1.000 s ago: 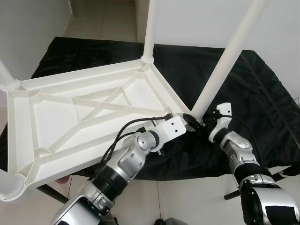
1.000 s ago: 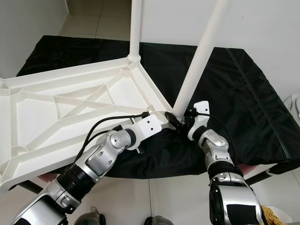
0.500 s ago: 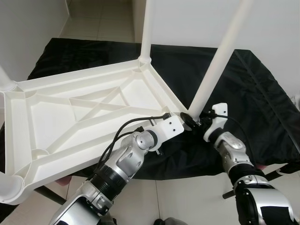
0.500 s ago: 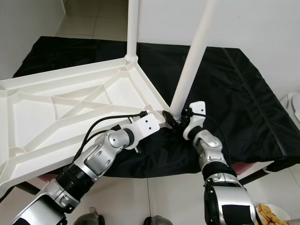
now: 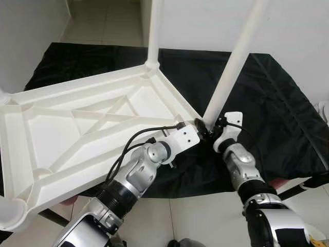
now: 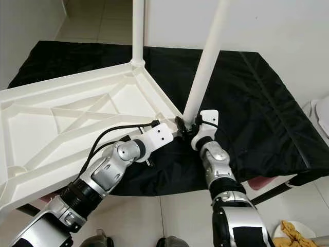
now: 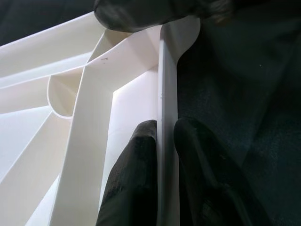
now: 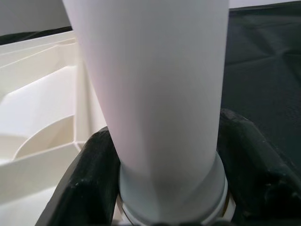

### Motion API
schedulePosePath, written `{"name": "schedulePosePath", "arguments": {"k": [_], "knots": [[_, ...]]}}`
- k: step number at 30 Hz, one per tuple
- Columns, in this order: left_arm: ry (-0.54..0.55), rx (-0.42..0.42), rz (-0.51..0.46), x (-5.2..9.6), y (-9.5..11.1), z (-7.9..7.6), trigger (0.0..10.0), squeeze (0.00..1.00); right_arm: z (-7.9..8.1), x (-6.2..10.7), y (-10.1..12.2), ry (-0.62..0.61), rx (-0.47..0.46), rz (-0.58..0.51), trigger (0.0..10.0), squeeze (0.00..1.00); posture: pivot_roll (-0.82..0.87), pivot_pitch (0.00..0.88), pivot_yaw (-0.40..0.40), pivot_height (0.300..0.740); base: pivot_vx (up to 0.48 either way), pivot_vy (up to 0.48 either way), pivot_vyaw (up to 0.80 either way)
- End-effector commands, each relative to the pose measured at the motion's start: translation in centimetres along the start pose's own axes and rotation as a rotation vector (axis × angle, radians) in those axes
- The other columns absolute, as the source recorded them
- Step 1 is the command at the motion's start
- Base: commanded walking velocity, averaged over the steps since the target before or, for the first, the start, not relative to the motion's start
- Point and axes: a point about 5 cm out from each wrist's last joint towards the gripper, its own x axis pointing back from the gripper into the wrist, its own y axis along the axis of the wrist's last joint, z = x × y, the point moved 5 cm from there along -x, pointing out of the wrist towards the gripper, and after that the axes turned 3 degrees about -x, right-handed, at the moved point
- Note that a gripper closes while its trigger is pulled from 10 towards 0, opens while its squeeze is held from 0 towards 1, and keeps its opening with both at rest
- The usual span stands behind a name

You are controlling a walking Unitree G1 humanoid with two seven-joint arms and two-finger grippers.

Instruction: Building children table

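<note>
The upturned table top (image 5: pixel 92 128) is plain white plastic, and its legs (image 5: pixel 234 62) are the same white. Under it lies a black cloth (image 5: pixel 272 103). The arms are silver with white wrist housings; the fingers (image 7: pixel 136 188) look black, possibly dark grey.

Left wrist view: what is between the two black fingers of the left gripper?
The thin white rim of the upturned table top stands between the fingers, which pinch it from both sides; the left wrist view shows this.
</note>
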Motion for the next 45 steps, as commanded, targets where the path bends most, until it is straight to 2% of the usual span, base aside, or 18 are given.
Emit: {"name": "schedulePosePath", "arguments": {"k": [1,6,8,13,16,21,22,23,25,26,33,34,37,39,41,42,43,45], "knots": [[-0.097,0.003,0.0,-0.5,0.0,-2.6,10.0,0.0,-2.1,1.0,-2.6,-0.161,-0.042,0.105,0.0,0.0,0.07,0.045,-0.071,0.74,0.0,0.0,0.0],[-0.102,0.003,-0.001,-0.4,0.0,-2.9,10.0,0.0,-2.5,1.4,-2.8,-0.3,-0.05,0.098,0.0,0.0,0.07,0.042,-0.072,0.74,0.0,0.0,0.0],[-0.106,0.003,-0.001,-0.5,0.0,-3.0,10.0,0.0,-2.7,1.7,-2.8,-0.408,-0.026,0.091,0.0,0.0,0.07,0.042,-0.072,0.74,0.0,0.0,0.0],[-0.11,0.002,-0.004,-0.5,0.1,-3.1,10.0,0.0,-2.3,1.9,-2.7,-0.479,-0.021,0.075,0.0,0.0,0.06,0.04,-0.071,0.74,0.0,0.0,0.0],[-0.114,0.0,-0.005,-0.5,0.1,-3.3,10.0,0.0,-1.4,1.9,-2.5,-0.463,-0.013,0.069,0.0,0.0,0.06,0.038,-0.07,0.74,0.0,0.0,0.0],[-0.117,-0.003,-0.004,-0.5,0.1,-3.4,10.0,0.0,-1.7,2.2,-2.6,-0.477,0.01,0.075,0.0,0.0,0.07,0.034,-0.069,0.74,0.0,0.0,0.0],[-0.118,-0.004,-0.004,-0.5,0.1,-3.4,10.0,0.0,-1.8,2.2,-2.6,-0.483,0.017,0.078,2.9,0.0,0.07,0.034,-0.07,0.74,0.0,0.0,0.0],[-0.118,-0.004,-0.005,-0.5,0.1,-3.4,10.0,0.0,-2.0,2.2,-2.6,-0.48,0.019,0.078,10.0,0.42,0.07,0.034,-0.07,0.74,0.0,0.0,0.0],[-0.117,-0.004,-0.005,-0.5,0.1,-3.4,10.0,0.0,-2.1,2.2,-2.5,-0.477,0.02,0.078,10.0,0.42,0.07,0.033,-0.072,0.74,0.0,0.0,0.0],[-0.117,-0.005,-0.005,-0.5,0.1,-3.4,10.0,0.0,-1.9,2.1,-2.5,-0.452,0.006,0.073,10.0,1.0,0.07,0.033,-0.073,0.74,0.0,0.0,0.0],[-0.116,-0.006,-0.008,-0.5,0.2,-3.5,10.0,0.0,-2.2,1.4,-0.8,-0.384,0.006,0.016,10.0,1.0,0.07,0.022,-0.074,0.74,0.0,0.0,0.0],[-0.116,-0.007,-0.009,-0.5,0.2,-3.4,10.0,0.0,-2.3,1.1,-0.1,-0.342,0.01,-0.005,10.0,0.0,0.07,0.019,-0.074,0.74,0.0,0.0,0.0],[-0.114,-0.008,-0.008,-0.5,0.2,-3.4,10.0,0.0,-2.4,0.6,1.1,-0.261,0.005,-0.042,10.0,0.0,0.07,0.02,-0.074,0.74,0.0,0.0,0.0],[-0.114,-0.008,-0.008,-0.5,0.2,-3.4,10.0,0.0,-2.4,0.6,1.1,-0.261,0.005,-0.042,10.0,0.0,0.07,0.02,-0.074,0.74,0.0,0.0,0.0],[-0.114,-0.008,-0.007,-0.5,0.1,-3.4,10.0,0.0,-1.8,0.2,2.4,-0.116,0.01,-0.072,10.0,0.0,0.07,0.02,-0.072,0.74,0.0,0.0,0.0],[-0.114,-0.008,-0.007,-0.5,0.1,-3.4,10.0,0.0,-1.8,0.2,2.4,-0.116,0.01,-0.072,10.0,0.0,0.07,0.02,-0.072,0.74,0.0,0.0,0.0],[-0.114,-0.008,-0.006,-0.5,0.1,-3.4,10.0,0.0,-1.5,0.1,2.7,-0.059,0.013,-0.08,10.0,0.0,0.07,0.02,-0.072,0.74,0.0,0.0,0.0],[-0.115,-0.008,-0.007,-0.5,0.1,-3.4,10.0,0.0,-0.4,0.2,3.2,0.112,0.046,-0.083,10.0,0.0,0.07,0.023,-0.069,0.74,0.0,0.0,0.0]]}}
